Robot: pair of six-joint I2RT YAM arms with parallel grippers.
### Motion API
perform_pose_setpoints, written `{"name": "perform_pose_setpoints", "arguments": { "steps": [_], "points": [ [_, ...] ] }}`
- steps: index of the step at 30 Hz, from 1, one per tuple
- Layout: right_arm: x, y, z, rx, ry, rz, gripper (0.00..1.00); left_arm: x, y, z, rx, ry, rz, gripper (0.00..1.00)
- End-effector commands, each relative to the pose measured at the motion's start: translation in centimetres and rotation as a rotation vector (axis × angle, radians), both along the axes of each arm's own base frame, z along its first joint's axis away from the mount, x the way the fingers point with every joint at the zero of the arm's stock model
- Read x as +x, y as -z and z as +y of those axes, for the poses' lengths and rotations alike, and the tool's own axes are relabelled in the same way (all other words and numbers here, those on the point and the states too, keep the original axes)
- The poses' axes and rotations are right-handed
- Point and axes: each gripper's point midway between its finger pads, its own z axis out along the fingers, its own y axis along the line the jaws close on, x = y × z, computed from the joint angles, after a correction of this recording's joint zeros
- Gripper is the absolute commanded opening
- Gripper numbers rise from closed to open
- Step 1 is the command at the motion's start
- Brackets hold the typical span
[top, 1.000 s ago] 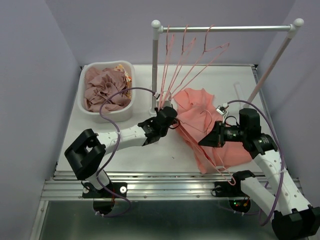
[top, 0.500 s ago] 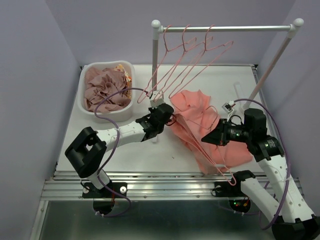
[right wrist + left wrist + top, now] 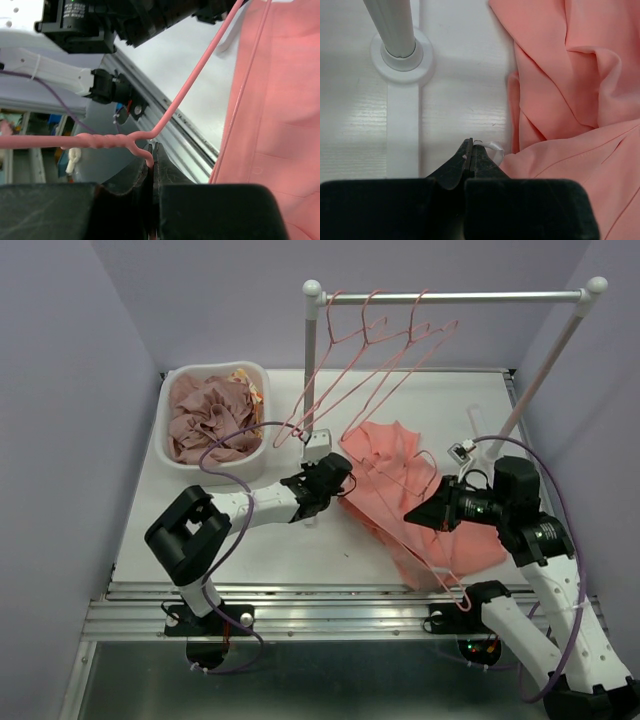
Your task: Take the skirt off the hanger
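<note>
White table [image 3: 300, 552]; closed left claw [image 3: 470, 149] on skirt loop [image 3: 493, 148], closed right claw [image 3: 152, 150] on hanger [image 3: 201, 65].

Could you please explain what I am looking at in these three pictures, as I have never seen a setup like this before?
These are two robot arms bolted at the near edge of a white table. The wide picture comes from a fixed camera above and behind them. The other two come from a camera on each wrist, looking along that arm's jaws. On the table lie a salmon skirt with a pink wire hanger across it, and a white basket of clothes. A rack with spare hangers stands behind. The jaws of the left arm are shut and seem to pinch a small clear loop at the skirt's edge. The jaws of the right arm are shut on the hanger's twisted neck.
</note>
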Motion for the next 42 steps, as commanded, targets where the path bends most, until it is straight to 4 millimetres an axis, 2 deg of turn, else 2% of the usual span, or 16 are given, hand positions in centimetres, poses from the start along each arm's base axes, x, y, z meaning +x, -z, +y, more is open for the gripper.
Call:
{"name": "perform_pose_setpoints", "arguments": {
  "steps": [1,2,3,5,6,9,10,13,18,24,26,32,34,37,39,42],
  "points": [
    [2.7,-2.8,-2.0,-0.058,0.222,-0.112,0.01,0.3,-2.0,-0.7,-0.065,0.0,-0.026,0.0],
    [3.5,-2.7,-2.6,-0.081,0.279,-0.113,0.01,-0.1,-1.9,-0.6,-0.069,0.009,-0.018,0.04],
    [5.0,-2.2,-3.7,-0.124,0.373,-0.112,0.01,-1.0,-1.8,-0.8,-0.069,0.032,-0.011,0.27],
    [6.7,-1.2,-5.1,-0.17,0.49,-0.084,0.01,-2.3,-2.0,-1.0,-0.064,0.064,-0.017,0.55],
    [7.7,-0.7,-5.4,-0.183,0.524,-0.066,0.01,-2.9,-2.2,-1.2,-0.061,0.073,-0.027,0.76],
    [9.9,0.8,-7.2,-0.231,0.672,-0.039,0.01,-6.2,-2.7,-3.3,-0.066,0.173,-0.041,0.99],
    [10.4,0.6,-7.7,-0.234,0.707,-0.046,0.01,-6.2,-2.6,-3.1,-0.063,0.17,-0.043,0.99],
    [11.7,-0.1,-9.7,-0.244,0.847,-0.072,0.01,-9.7,-2.7,-4.7,-0.074,0.255,-0.041,0.99],
    [12.8,-1.2,-11.3,-0.249,0.955,-0.112,0.01,-14.0,-3.6,-7.1,-0.094,0.371,-0.045,0.99],
    [14.4,-0.6,-12.2,-0.278,1.014,-0.119,0.01,-16.8,-5.5,-7.9,-0.172,0.402,-0.042,0.99],
    [14.7,-0.5,-12.1,-0.279,1.017,-0.118,0.01,-17.5,-5.9,-7.9,-0.178,0.415,-0.056,0.99],
    [15.4,-1.1,-11.8,-0.277,0.997,-0.136,0.01,-18.7,-5.0,-7.7,-0.109,0.535,-0.079,0.99],
    [15.4,-1.3,-11.7,-0.283,0.991,-0.141,0.01,-19.8,-5.7,-8.4,-0.109,0.638,-0.119,0.99],
    [15.3,-1.5,-11.1,-0.276,0.956,-0.138,0.01,-22.4,-8.2,-10.3,-0.196,0.829,-0.204,0.99],
    [15.4,-1.4,-10.6,-0.265,0.933,-0.128,0.01,-22.8,-9.9,-11.2,-0.22,0.871,-0.26,0.99],
    [15.4,-1.6,-10.3,-0.251,0.919,-0.13,0.01,-23.1,-10.5,-12.6,-0.198,0.904,-0.303,0.99]
  ]
}}
